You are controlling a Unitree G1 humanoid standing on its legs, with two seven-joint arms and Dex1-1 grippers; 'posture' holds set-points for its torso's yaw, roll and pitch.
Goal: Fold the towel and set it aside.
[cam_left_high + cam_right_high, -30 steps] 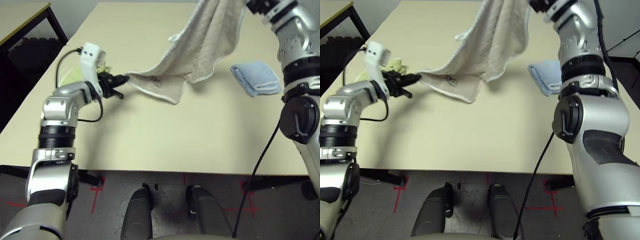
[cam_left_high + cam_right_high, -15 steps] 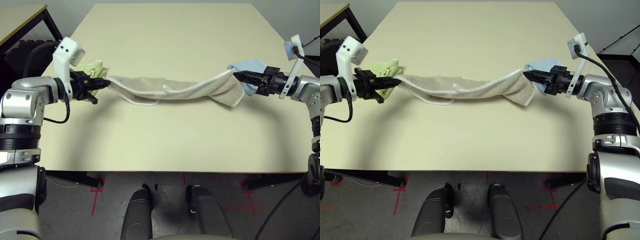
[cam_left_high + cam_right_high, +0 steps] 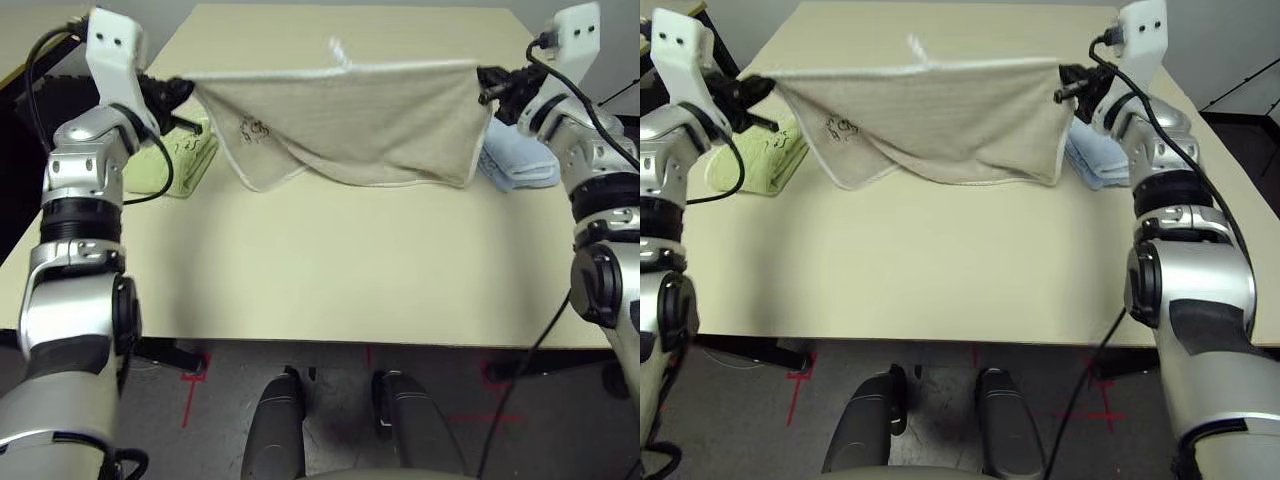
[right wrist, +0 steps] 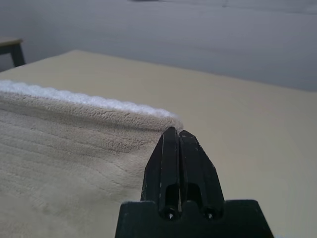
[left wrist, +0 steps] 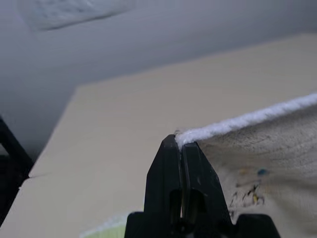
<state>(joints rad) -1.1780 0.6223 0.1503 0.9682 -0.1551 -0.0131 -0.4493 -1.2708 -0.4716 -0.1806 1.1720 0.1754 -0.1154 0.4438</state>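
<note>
Two folded towels (image 3: 180, 160) flanking, beige towel (image 3: 350, 120) hanging between

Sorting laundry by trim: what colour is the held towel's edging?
White cord on the beige towel; clearest in the left wrist view.

Both arms are raised and spread wide, left tool (image 3: 183, 88) and right tool (image 3: 484, 78) clamped closed.
</note>
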